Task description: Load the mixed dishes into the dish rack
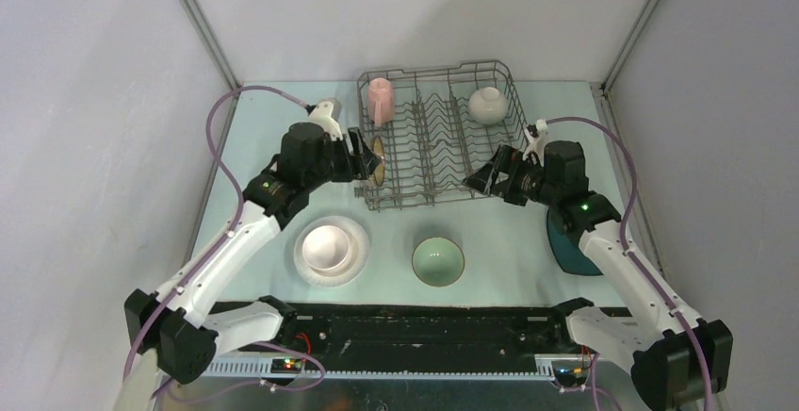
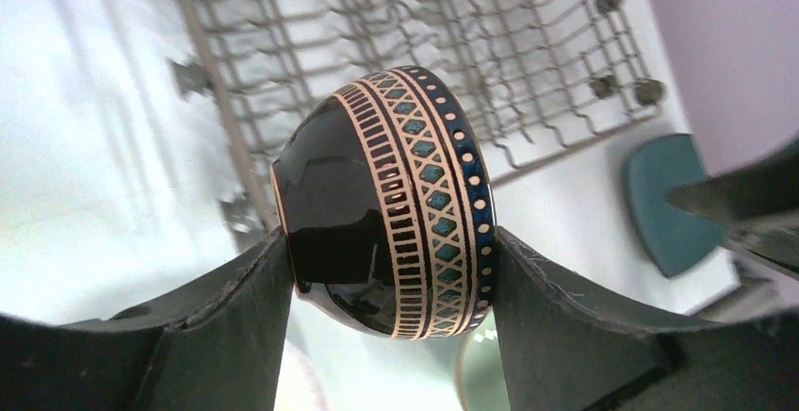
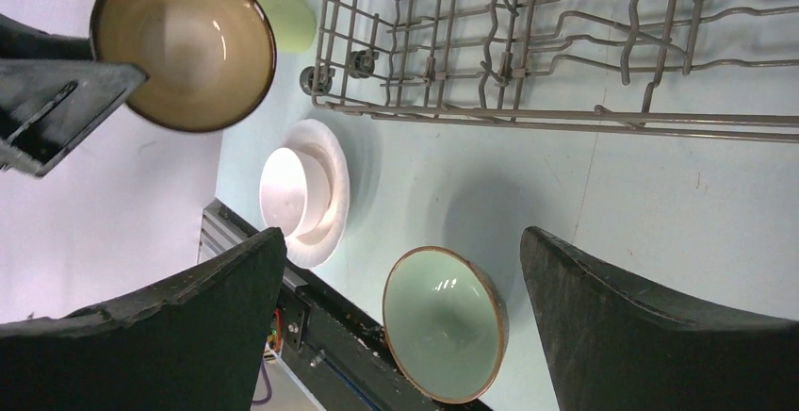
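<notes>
- Top view: the left gripper [image 1: 368, 158] is clamping the brown bowl [image 1: 379, 159] on edge over the near-left corner of the rack [image 1: 438, 161], probably so that it can slot between tines.
- The pink mug [image 1: 381, 100] and white bowl [image 1: 487, 105] are sitting in the rack's far corners. The right gripper [image 1: 477, 180] is hovering wide and empty by the near-right side. The teal plate [image 1: 568, 246] is lying partly under that arm.
- Left wrist: both fingers [image 2: 217, 336] are pressing the brown bowl from either side, its rim turned sideways, with the rack beyond.
- Right wrist: the jaws are standing wide with nothing between them. The green bowl [image 3: 443, 321] is lying on the table below, probably the next pick.
- Another white bowl [image 3: 290, 189] is resting in the white plate [image 3: 334, 205], and the green mug [image 3: 283, 6] is waiting just outside the rack.
</notes>
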### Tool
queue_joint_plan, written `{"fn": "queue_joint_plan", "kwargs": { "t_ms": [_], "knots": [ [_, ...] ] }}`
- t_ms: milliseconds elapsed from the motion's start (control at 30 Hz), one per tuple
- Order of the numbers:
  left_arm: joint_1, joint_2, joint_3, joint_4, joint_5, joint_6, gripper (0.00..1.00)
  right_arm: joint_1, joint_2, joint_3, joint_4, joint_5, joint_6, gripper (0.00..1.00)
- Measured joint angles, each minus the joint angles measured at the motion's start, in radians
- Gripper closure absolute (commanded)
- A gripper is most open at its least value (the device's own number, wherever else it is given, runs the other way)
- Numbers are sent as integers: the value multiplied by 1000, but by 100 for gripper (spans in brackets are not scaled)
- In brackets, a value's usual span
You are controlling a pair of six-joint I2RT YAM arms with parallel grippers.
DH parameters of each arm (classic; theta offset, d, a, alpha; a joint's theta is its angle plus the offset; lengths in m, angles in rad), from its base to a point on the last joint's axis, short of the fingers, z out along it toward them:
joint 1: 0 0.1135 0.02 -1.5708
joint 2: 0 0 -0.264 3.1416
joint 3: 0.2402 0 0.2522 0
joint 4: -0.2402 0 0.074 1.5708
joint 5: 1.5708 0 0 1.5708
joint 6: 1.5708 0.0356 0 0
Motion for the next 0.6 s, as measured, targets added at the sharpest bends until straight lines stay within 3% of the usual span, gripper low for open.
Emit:
{"fn": "queue_joint_plan", "kwargs": {
  "t_ms": [267, 600],
  "knots": [
    [-7, 43, 15, 11, -84, 325, 100, -5, -39, 0, -18, 2, -12, 3],
    [-14, 129, 82, 42, -30, 940, 100, -14, -71, 0, -49, 5, -26, 3]
  ]
}}
